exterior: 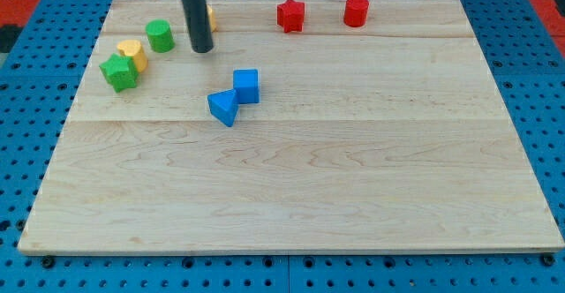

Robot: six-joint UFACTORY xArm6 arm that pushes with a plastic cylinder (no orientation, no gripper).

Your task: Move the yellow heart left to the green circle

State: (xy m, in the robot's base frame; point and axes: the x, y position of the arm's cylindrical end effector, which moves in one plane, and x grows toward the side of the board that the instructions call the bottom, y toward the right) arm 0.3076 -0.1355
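Note:
The green circle [160, 35] stands near the board's top left. My dark rod comes down from the view's top, and my tip [202, 50] rests on the board just right of the green circle, a small gap apart. A yellow block [212, 17] shows only as a sliver behind the rod's right side, above my tip. Its shape cannot be made out. A second yellow block [131, 53], rounded in outline, sits lower left of the green circle.
A green star-like block [118, 72] touches the second yellow block at the left. A blue cube [246, 86] and a blue triangle [223, 107] sit together below my tip. A red star [290, 15] and a red cylinder [356, 11] stand at the top edge.

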